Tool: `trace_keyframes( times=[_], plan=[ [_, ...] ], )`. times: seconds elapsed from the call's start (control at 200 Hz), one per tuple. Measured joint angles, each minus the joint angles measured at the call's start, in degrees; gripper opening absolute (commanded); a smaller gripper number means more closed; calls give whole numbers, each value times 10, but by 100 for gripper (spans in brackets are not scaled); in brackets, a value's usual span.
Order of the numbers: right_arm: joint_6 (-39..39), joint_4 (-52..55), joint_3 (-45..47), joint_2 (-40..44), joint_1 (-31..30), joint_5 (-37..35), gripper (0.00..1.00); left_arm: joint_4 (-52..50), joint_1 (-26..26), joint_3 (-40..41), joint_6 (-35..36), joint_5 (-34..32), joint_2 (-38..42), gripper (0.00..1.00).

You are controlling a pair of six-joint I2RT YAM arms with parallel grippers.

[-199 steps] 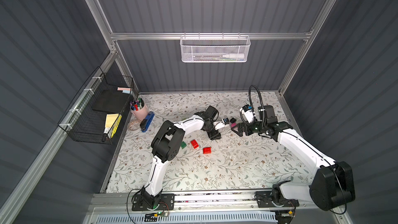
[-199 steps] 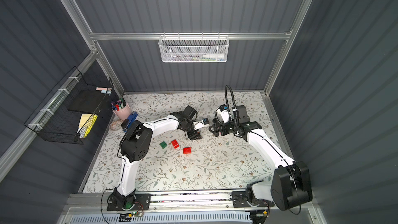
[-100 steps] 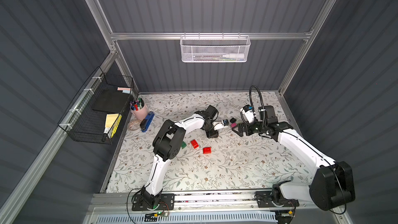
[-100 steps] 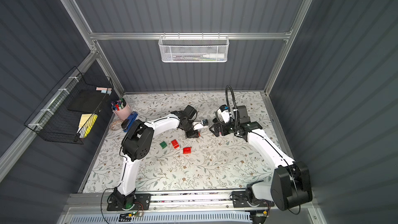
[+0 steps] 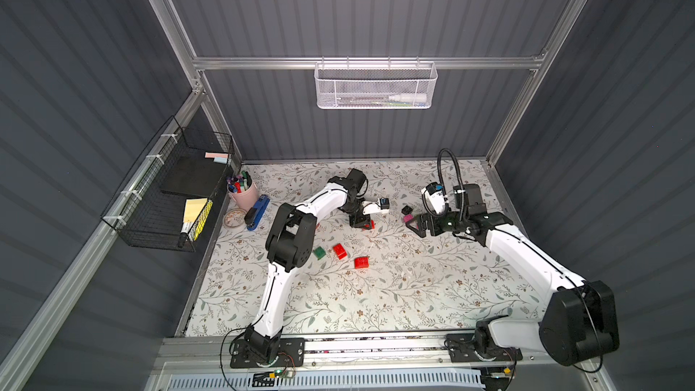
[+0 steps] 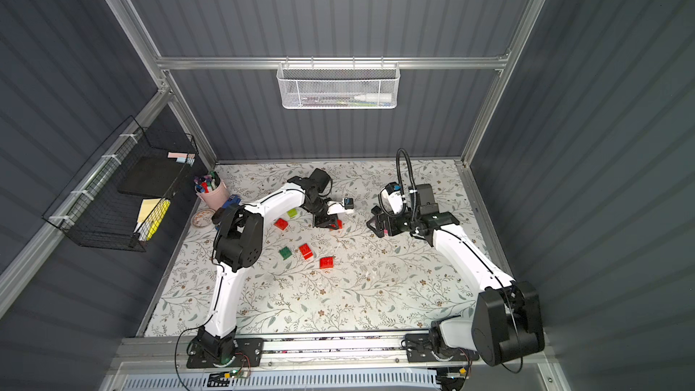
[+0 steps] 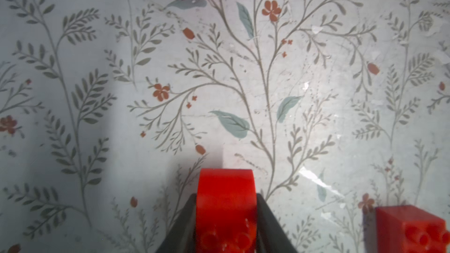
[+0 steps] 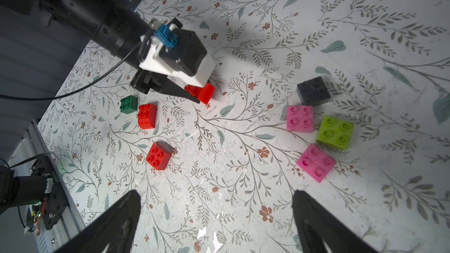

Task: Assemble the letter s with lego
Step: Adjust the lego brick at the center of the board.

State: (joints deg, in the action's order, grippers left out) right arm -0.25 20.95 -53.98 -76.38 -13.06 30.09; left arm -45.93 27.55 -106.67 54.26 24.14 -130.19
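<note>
Red brick (image 8: 204,92) is pinched by left claw (image 7: 226,198), nearer worktop (image 5: 413,295) back edge; right claw (image 8: 216,195) is spread wide, w/ zero held.

I'm seeing the red brick (image 7: 225,203) shining as smooth, glossy plastic, its curved face catching the light. The floral table cover (image 7: 304,122) is looking matt and scuffed, with small white flecks peeling. In a top view, the white mesh basket (image 5: 376,80) at upper centre is reading as painted metal, and the frame bars (image 5: 255,63) are showing as brushed aluminium.
</note>
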Motion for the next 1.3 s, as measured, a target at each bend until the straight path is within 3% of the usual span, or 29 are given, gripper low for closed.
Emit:
trace_keyframes(
  times=[0.225, 0.46, 0.62, 0.81, 1.091, 1.301],
  plan=[
    [0, 0, 0, -16, 0, 4, 99, 10, -2, -1, -33, -53, -2, 41],
    [2, -4, -2, -26, 0, 12, 99, 33, 30, 4, -233, -196, -1, 42],
    [2, -5, -8, -42, 0, 22, 99, 51, 54, 46, -327, -249, 16, 46],
    [2, -6, -12, -47, 0, 30, 99, 39, 63, 34, -368, -276, 11, 48],
    [2, -3, -11, -27, 6, 23, 99, 5, 64, 6, -442, -294, 10, 34],
    [2, -3, -11, -25, 10, 23, 99, -31, 68, -2, -489, -301, 10, 41]
  ],
)
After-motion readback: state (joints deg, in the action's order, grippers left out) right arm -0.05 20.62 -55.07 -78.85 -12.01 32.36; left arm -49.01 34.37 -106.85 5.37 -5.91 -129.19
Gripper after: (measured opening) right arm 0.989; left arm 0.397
